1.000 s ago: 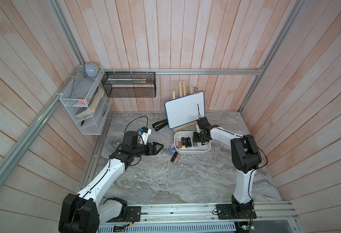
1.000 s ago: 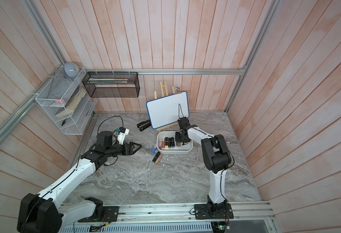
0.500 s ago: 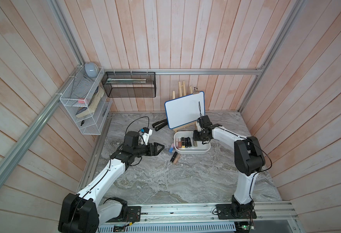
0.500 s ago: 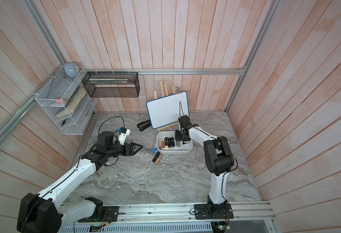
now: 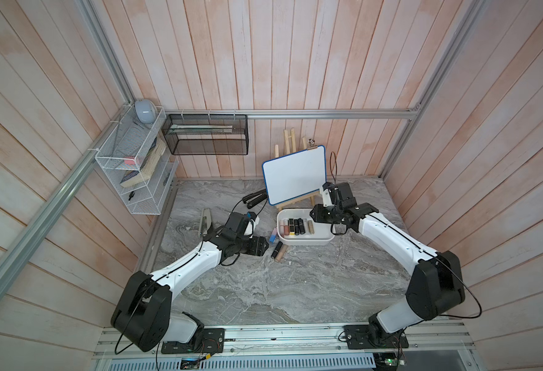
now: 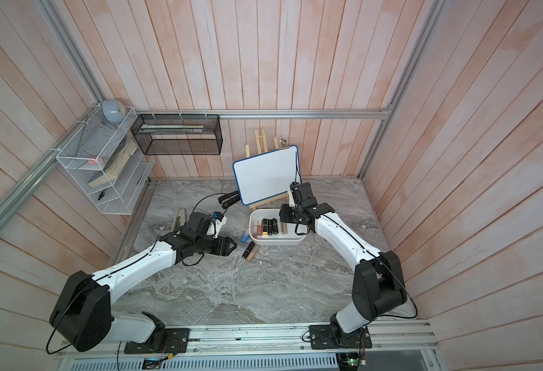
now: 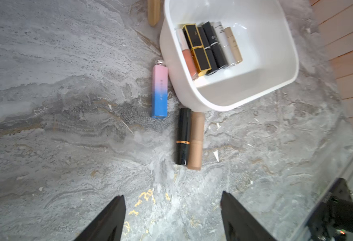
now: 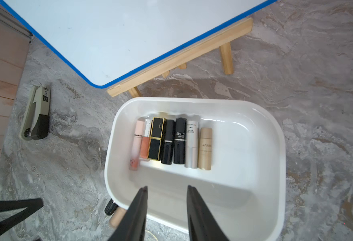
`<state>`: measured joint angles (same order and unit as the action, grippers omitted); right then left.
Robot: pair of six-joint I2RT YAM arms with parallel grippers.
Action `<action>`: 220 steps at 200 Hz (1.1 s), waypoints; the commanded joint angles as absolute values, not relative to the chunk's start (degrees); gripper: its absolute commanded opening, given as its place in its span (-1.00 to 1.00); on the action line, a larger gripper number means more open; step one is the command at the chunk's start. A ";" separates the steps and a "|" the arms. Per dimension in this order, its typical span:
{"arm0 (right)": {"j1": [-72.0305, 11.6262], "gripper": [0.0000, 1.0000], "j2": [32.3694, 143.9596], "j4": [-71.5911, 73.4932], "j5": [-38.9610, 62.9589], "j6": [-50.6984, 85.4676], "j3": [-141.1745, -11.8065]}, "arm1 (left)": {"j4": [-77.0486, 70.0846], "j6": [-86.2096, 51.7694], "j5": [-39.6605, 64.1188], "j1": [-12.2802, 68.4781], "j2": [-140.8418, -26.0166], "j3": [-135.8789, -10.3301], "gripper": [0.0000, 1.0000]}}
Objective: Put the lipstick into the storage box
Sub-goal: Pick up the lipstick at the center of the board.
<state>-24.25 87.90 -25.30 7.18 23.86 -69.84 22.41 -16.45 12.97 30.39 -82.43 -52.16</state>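
Note:
The storage box (image 5: pixel 320 240) is a shallow white tub in front of the easel, seen in both top views, and holds a row of several lipsticks (image 8: pixel 179 144). Three lipsticks lie on the table outside its left wall: a pink-and-blue one (image 7: pixel 160 91), a black one (image 7: pixel 182 136) and a tan one (image 7: pixel 196 140) side by side. My left gripper (image 7: pixel 172 196) is open and empty, low over the table a short way from the black and tan pair. My right gripper (image 8: pixel 167 187) hangs over the box's near rim (image 8: pixel 192 100), open by a narrow gap and empty.
A small whiteboard on a wooden easel (image 5: pixel 294 175) stands just behind the box. A black two-armed tool lies left of the easel, and a grey stapler lies near the left wall. A black mesh basket (image 5: pixel 207 138) and a white wire rack (image 5: pixel 132 170) hang on the walls.
My left gripper has moved right, toward the black and tan lipsticks, and its jaws have narrowed slightly. The right arm's elbow has swung outward and lower; its gripper stays over the box.

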 commanded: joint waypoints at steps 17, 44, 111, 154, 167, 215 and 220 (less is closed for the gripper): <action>-24.87 -0.28 83.98 -23.89 10.56 27.06 -66.04 | 22.28 -14.70 7.62 31.94 -88.87 -57.00 0.52; -24.95 -0.28 82.48 -23.95 10.94 27.33 -65.36 | 20.73 -14.77 6.58 32.89 -93.70 -58.73 0.51; -24.96 -0.28 80.51 -22.50 12.74 28.39 -62.75 | 19.66 -13.23 2.34 33.21 -101.30 -62.82 0.45; -24.96 -0.28 80.49 -22.50 12.57 28.21 -62.56 | 19.71 -12.05 1.76 33.31 -104.26 -65.00 0.45; -24.96 -0.28 80.51 -22.38 12.65 28.26 -62.63 | 19.67 -11.91 1.82 33.38 -104.91 -65.45 0.45; -24.96 -0.28 80.35 -22.50 12.57 28.23 -62.87 | 19.64 -11.47 2.10 33.74 -107.41 -67.34 0.44; -24.96 -0.28 80.33 -22.50 12.54 28.21 -62.78 | 19.66 -11.38 2.11 33.72 -107.64 -67.49 0.44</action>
<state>-24.67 81.43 -22.63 11.97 27.90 -62.87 20.14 -12.62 2.70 33.34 -106.06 -65.63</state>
